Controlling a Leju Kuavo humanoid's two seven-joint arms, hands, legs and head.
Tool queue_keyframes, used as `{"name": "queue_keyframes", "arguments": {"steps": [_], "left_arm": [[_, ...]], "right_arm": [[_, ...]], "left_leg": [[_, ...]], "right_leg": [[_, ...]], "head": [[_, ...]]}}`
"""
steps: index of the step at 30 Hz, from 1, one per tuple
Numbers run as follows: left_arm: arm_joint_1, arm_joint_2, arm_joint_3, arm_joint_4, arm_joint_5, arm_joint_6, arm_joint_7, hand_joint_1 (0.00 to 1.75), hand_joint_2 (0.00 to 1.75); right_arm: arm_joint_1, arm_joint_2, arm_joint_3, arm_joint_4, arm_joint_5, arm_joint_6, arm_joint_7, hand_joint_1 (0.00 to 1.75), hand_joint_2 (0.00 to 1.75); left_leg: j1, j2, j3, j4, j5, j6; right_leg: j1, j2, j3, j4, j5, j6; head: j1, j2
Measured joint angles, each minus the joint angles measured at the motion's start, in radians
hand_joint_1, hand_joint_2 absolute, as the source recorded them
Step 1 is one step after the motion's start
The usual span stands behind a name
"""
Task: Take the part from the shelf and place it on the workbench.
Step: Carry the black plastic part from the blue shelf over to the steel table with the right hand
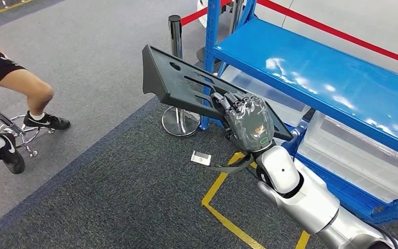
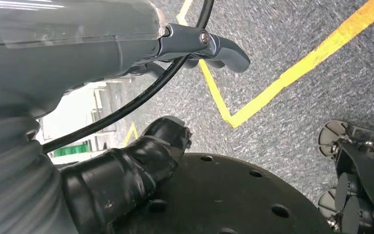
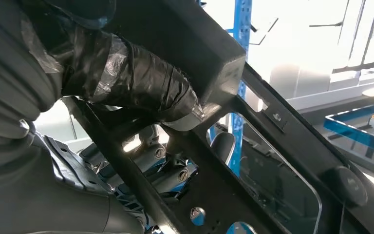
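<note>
The dark flat part [image 1: 186,83] is hanging clear of the blue shelf [image 1: 311,67], its long axis stretching away up-left from the right hand [image 1: 249,120], which is gripping its near end; left hand [image 2: 126,53] looking open, holding nothing.

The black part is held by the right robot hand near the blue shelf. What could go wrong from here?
1. The right robot hand grips the long black part near one end, so it may tilt or slip.
2. Its far end could strike the chrome post or the blue shelf when the arm turns.
</note>
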Motion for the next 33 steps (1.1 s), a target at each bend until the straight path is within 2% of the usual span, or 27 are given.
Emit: {"name": "queue_keyframes", "arguments": {"steps": [1, 3, 4, 5, 6, 7, 8, 10, 12, 14, 15, 16, 17, 18, 19, 20, 21, 22, 23, 24, 26, 27, 28, 29, 30, 31, 33], "left_arm": [[0.0, 0.0, -0.003, 0.0, -0.004, -0.007, 0.0, 0.0, 1.75], [-0.002, 0.0, -0.012, 0.0, -0.023, -0.016, 0.003, 0.0, 1.75], [-0.003, 0.0, -0.018, 0.0, -0.033, -0.018, 0.005, 0.0, 1.75], [-0.002, 0.0, -0.025, 0.0, -0.041, -0.02, 0.005, 0.0, 1.75], [-0.001, 0.0, -0.03, 0.0, -0.046, -0.021, 0.004, 0.0, 1.75], [0.0, 0.0, -0.035, 0.0, -0.049, -0.022, 0.001, 0.0, 1.75], [0.0, 0.0, -0.038, 0.0, -0.05, -0.023, -0.002, 0.0, 1.75], [0.0, 0.0, -0.042, 0.0, -0.049, -0.026, -0.007, 0.0, 1.75], [0.0, 0.001, -0.045, 0.0, -0.049, -0.029, -0.011, 0.0, 1.75], [0.003, 0.003, -0.048, 0.0, -0.049, -0.029, -0.013, 0.0, 1.75], [0.004, 0.004, -0.05, 0.0, -0.049, -0.029, -0.014, 0.0, 1.75], [0.004, 0.005, -0.051, 0.0, -0.049, -0.03, -0.014, 0.0, 1.75], [0.003, 0.006, -0.053, 0.0, -0.048, -0.03, -0.014, 0.0, 1.75], [0.002, 0.006, -0.053, 0.0, -0.047, -0.031, -0.013, 0.0, 1.75], [0.002, 0.007, -0.054, 0.0, -0.045, -0.032, -0.012, 0.0, 1.75], [0.001, 0.009, -0.054, 0.0, -0.043, -0.033, -0.01, 0.0, 1.75], [0.001, 0.009, -0.054, 0.0, -0.041, -0.034, -0.009, 0.0, 1.75], [0.001, 0.01, -0.054, 0.0, -0.039, -0.035, -0.007, 0.0, 1.75], [0.001, 0.01, -0.054, 0.0, -0.038, -0.035, -0.007, 0.0, 1.75], [0.001, 0.01, -0.054, 0.0, -0.037, -0.035, -0.006, 0.0, 1.75], [-0.001, 0.012, -0.054, 0.0, -0.035, -0.035, -0.005, 0.0, 1.75], [-0.001, 0.013, -0.054, 0.0, -0.032, -0.035, -0.004, 0.0, 1.75], [-0.001, 0.014, -0.054, 0.0, -0.03, -0.035, -0.004, 0.0, 1.75], [0.0, 0.014, -0.054, 0.0, -0.025, -0.034, -0.004, 0.0, 1.75], [0.0, 0.014, -0.053, 0.0, -0.02, -0.033, -0.003, 0.0, 1.75], [-0.001, 0.014, -0.052, 0.0, -0.014, -0.032, -0.002, 0.0, 1.75], [-0.005, 0.014, -0.05, 0.0, -0.005, -0.029, -0.001, 0.0, 1.75]], "right_arm": [[0.007, -0.006, 0.0, -0.002, 0.002, -0.003, 0.005, 1.75, 1.75], [0.028, -0.034, 0.0, -0.012, 0.005, -0.012, 0.014, 1.75, 1.75], [0.042, -0.053, -0.002, -0.02, 0.005, -0.018, 0.016, 1.75, 1.75], [0.058, -0.076, -0.006, -0.029, 0.003, -0.023, 0.016, 1.75, 1.75], [0.076, -0.098, -0.012, -0.038, 0.001, -0.027, 0.015, 1.75, 1.75], [0.092, -0.118, -0.021, -0.048, -0.002, -0.032, 0.013, 1.75, 1.75], [0.106, -0.136, -0.033, -0.058, -0.006, -0.036, 0.01, 1.75, 1.75], [0.128, -0.164, -0.058, -0.078, -0.009, -0.045, 0.003, 1.75, 1.75], [0.144, -0.185, -0.08, -0.092, -0.01, -0.051, -0.001, 1.75, 1.75], [0.154, -0.196, -0.092, -0.101, -0.01, -0.054, -0.003, 1.75, 1.75], [0.157, -0.197, -0.095, -0.104, -0.01, -0.055, -0.004, 1.75, 1.75], [0.159, -0.198, -0.097, -0.107, -0.01, -0.055, -0.005, 1.75, 1.75], [0.162, -0.199, -0.1, -0.11, -0.01, -0.056, -0.007, 1.75, 1.75], [0.164, -0.2, -0.103, -0.113, -0.009, -0.056, -0.01, 1.75, 1.75], [0.165, -0.202, -0.105, -0.114, -0.009, -0.056, -0.015, 1.75, 1.75], [0.166, -0.202, -0.107, -0.115, -0.009, -0.055, -0.021, 1.75, 1.75], [0.166, -0.202, -0.109, -0.115, -0.01, -0.054, -0.026, 1.75, 1.75], [0.165, -0.202, -0.11, -0.115, -0.012, -0.053, -0.031, 1.75, 1.75], [0.165, -0.202, -0.112, -0.115, -0.015, -0.052, -0.036, 1.75, 1.75], [0.164, -0.203, -0.113, -0.115, -0.018, -0.052, -0.04, 1.75, 1.75], [0.161, -0.203, -0.118, -0.115, -0.025, -0.052, -0.047, 1.75, 1.75], [0.159, -0.202, -0.12, -0.115, -0.026, -0.052, -0.05, 1.75, 1.75], [0.156, -0.2, -0.122, -0.115, -0.026, -0.051, -0.054, 1.75, 1.75], [0.153, -0.197, -0.122, -0.115, -0.026, -0.049, -0.056, 1.75, 1.75], [0.149, -0.192, -0.121, -0.114, -0.026, -0.046, -0.058, 1.75, 1.75], [0.145, -0.185, -0.119, -0.113, -0.024, -0.042, -0.06, 1.75, 1.75], [0.137, -0.17, -0.113, -0.11, -0.019, -0.03, -0.061, 1.75, 1.75]], "left_leg": [[0.002, -0.008, -0.008, -0.006, 0.012, 0.012], [0.002, -0.027, -0.028, -0.01, 0.034, 0.028], [0.001, -0.04, -0.04, -0.009, 0.044, 0.031], [-0.001, -0.054, -0.052, -0.007, 0.053, 0.032], [-0.003, -0.07, -0.065, -0.004, 0.062, 0.032], [-0.003, -0.085, -0.078, 0.0, 0.07, 0.03], [-0.003, -0.099, -0.091, 0.005, 0.077, 0.028], [-0.003, -0.122, -0.112, 0.014, 0.092, 0.021], [-0.004, -0.142, -0.123, 0.014, 0.109, 0.011], [-0.005, -0.162, -0.131, 0.009, 0.127, -0.001], [-0.007, -0.155, -0.139, 0.014, 0.12, -0.006], [-0.008, -0.135, -0.15, 0.033, 0.094, -0.011], [-0.007, -0.106, -0.164, 0.073, 0.051, -0.016], [-0.006, -0.074, -0.181, 0.132, -0.004, -0.021], [-0.003, -0.055, -0.195, 0.197, -0.051, -0.026], [0.001, -0.045, -0.203, 0.257, -0.077, -0.03], [0.003, -0.04, -0.199, 0.294, -0.078, -0.033], [0.005, -0.037, -0.18, 0.301, -0.059, -0.034], [0.005, -0.031, -0.143, 0.274, -0.033, -0.033], [0.005, -0.015, -0.09, 0.215, -0.019, -0.03], [-0.006, 0.027, 0.017, 0.071, -0.035, -0.017], [-0.013, 0.039, 0.045, 0.022, -0.047, -0.008], [-0.02, 0.037, 0.053, -0.003, -0.051, 0.0], [-0.022, 0.025, 0.047, -0.011, -0.039, 0.011], [-0.022, 0.013, 0.041, -0.02, -0.025, 0.019], [-0.021, 0.004, 0.034, -0.028, -0.01, 0.028], [-0.015, -0.015, 0.011, -0.036, 0.022, 0.041]], "right_leg": [[-0.003, 0.032, -0.009, 0.024, -0.029, 0.004], [-0.006, 0.107, -0.041, 0.129, -0.121, 0.009], [-0.005, 0.125, -0.057, 0.194, -0.161, 0.009], [-0.003, 0.133, -0.065, 0.243, -0.181, 0.008], [-0.001, 0.136, -0.057, 0.26, -0.181, 0.006], [0.0, 0.138, -0.033, 0.24, -0.163, 0.004], [0.0, 0.145, 0.009, 0.184, -0.136, 0.0], [0.0, 0.184, 0.094, 0.049, -0.109, -0.006], [0.001, 0.21, 0.126, -0.012, -0.106, -0.009], [0.0, 0.19, 0.118, -0.016, -0.09, -0.014], [-0.002, 0.176, 0.112, -0.019, -0.082, -0.02], [-0.004, 0.161, 0.102, -0.021, -0.071, -0.028], [-0.005, 0.145, 0.091, -0.023, -0.061, -0.036], [-0.001, 0.131, 0.08, -0.023, -0.051, -0.041], [0.002, 0.115, 0.067, -0.021, -0.042, -0.043], [0.005, 0.099, 0.053, -0.018, -0.034, -0.043], [0.007, 0.083, 0.039, -0.016, -0.026, -0.043], [0.009, 0.067, 0.025, -0.012, -0.018, -0.043], [0.011, 0.051, 0.01, -0.009, -0.01, -0.042], [0.013, 0.038, -0.001, -0.006, -0.002, -0.04], [0.016, 0.013, -0.014, -0.003, 0.012, -0.033], [0.015, 0.0, -0.014, -0.005, 0.02, -0.028], [0.012, -0.012, -0.013, -0.008, 0.027, -0.022], [0.01, -0.025, -0.013, -0.011, 0.036, -0.016], [0.006, -0.019, -0.015, -0.011, 0.034, -0.01], [0.003, 0.005, -0.022, 0.0, 0.016, -0.006], [-0.002, 0.082, -0.045, 0.072, -0.07, 0.001]], "head": [[0.0, 0.0], [0.0, 0.0], [0.0, 0.0], [0.0, 0.0], [0.0, 0.0], [0.0, 0.0], [0.0, 0.0], [0.0, 0.0], [0.0, 0.0], [0.0, 0.0], [-0.001, 0.0], [-0.003, 0.0], [-0.005, 0.0], [-0.007, 0.0], [-0.009, 0.0], [-0.009, 0.0], [-0.009, 0.0], [-0.009, 0.0], [-0.009, 0.0], [-0.009, 0.0], [-0.009, 0.0], [-0.009, 0.0], [-0.01, 0.0], [-0.011, 0.0], [-0.012, 0.0], [-0.012, 0.0], [-0.011, 0.0]]}}
